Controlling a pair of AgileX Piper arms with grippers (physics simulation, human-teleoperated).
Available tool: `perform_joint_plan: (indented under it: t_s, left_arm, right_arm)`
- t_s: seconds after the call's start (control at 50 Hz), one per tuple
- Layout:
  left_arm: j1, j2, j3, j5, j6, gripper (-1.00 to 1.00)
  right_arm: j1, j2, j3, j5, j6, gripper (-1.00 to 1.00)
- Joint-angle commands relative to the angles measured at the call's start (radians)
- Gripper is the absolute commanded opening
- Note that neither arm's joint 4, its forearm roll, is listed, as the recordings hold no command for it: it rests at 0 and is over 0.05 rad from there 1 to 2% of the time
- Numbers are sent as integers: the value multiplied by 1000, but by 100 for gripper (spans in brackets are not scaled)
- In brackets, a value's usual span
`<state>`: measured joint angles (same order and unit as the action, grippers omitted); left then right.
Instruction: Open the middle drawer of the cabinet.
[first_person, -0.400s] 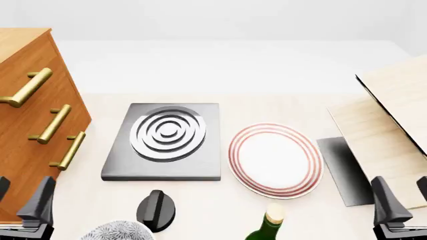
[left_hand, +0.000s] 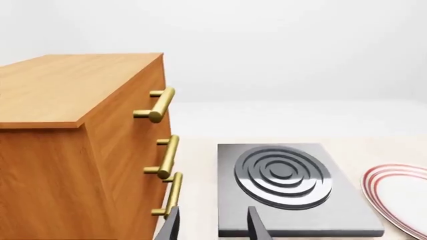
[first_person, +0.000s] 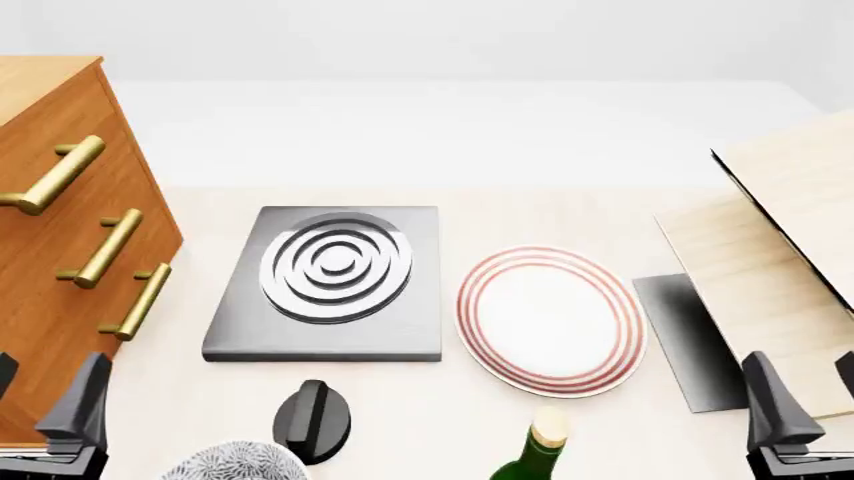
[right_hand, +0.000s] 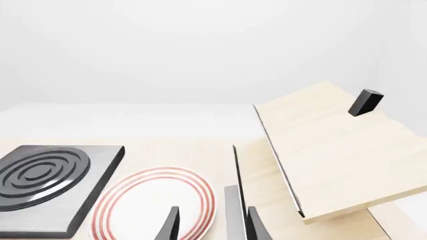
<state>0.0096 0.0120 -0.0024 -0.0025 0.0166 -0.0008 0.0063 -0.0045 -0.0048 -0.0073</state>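
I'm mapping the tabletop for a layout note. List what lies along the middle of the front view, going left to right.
cabinet → grey hotplate with concentric rings → red-rimmed white plate → dark grey flat panel → pale light-wood boards.

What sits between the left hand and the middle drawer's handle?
The bottom drawer's handle. The left hand hangs open beside the cabinet, below the middle drawer handle, with the bottom one between. The hob and knob lie off to its right.
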Motion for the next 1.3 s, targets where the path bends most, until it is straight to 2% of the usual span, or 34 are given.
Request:
perform_joint_plan:
  t_s: [0.02, 0.08, 0.12, 0.14, 0.16, 0.2, 0.28, 0.34, 0.38, 0.44, 0.48, 0.52, 0.54, 0.58, 0.62, 0.66, 0.72, 0.78, 0.84, 0.88, 0.92, 0.96, 1.14, 1.3]
  left_arm:
    - [8, 3, -3, 9, 32, 100]
    - [10, -9, -25, 12, 42, 100]
    - [12, -8, -45, 37, 19, 100]
    - [45, 21, -57, 50, -39, 100]
    - [36, 39, -62, 44, -60, 100]
    - [23, -11, -97, 64, 9, 100]
    - [52, -10, -150, 110, 28, 100]
    - [48, -11, -206, 125, 82, 100]
    - [58, -6, -230, 171, 47, 100]
    - [41, -10, -274, 191, 139, 100]
    - [3, -6, -292, 241, 148, 100]
    - [-24, -4, -304, 258, 208, 100]
    - [-37, 45, -312, 262, 206, 100]
    - [-46, 68, -333, 269, 262, 100]
    - [-66, 91, -363, 276, 255, 100]
    - [-81, 110, -390, 271, 293, 100]
    - [-66, 135, -379, 237, 377, 100]
    - [-56, 170, -400, 227, 380, 100]
    - [-35, 176, -396, 208, 429, 100]
    - [-14, 211, -396, 198, 424, 100]
    - [12, 204, -387, 177, 464, 100]
    - [21, 228, -391, 167, 464, 100]
    - [49, 329, -305, 38, 609, 100]
    - [72, 419, -227, -82, 682, 100]
  right_arm:
    - [-1, 4, 0, -1, 3, 100]
    - [0, 0, 1, -2, -3, 100]
    - [-1, 6, 1, -4, 3, 100]
    - [0, 6, 1, -4, 1, 100]
    - [0, 4, 1, -4, -1, 100]
    - [0, 5, 1, -5, 0, 100]
    - [0, 4, 1, -6, -1, 100]
    - [0, 7, 1, -7, 1, 100]
    - [0, 5, 1, -6, -1, 100]
    - [0, 7, 1, -6, 1, 100]
    - [0, 4, 1, -5, -1, 100]
    - [0, 5, 1, -5, 1, 100]
    - [0, 5, 1, -4, 1, 100]
    - [0, 4, 1, -4, 0, 100]
    - [0, 5, 0, -4, 1, 100]
    - [0, 4, 0, -4, 0, 100]
    - [0, 5, 0, -4, 0, 100]
    - [0, 6, 0, -5, 1, 100]
    - [0, 6, 0, -5, 0, 100]
    - [0, 7, 0, -6, 0, 100]
    - [0, 7, 0, -7, 0, 100]
    - [0, 8, 0, -7, 0, 100]
    - [0, 7, 1, -7, 0, 100]
    - [0, 4, 1, -3, 0, 100]
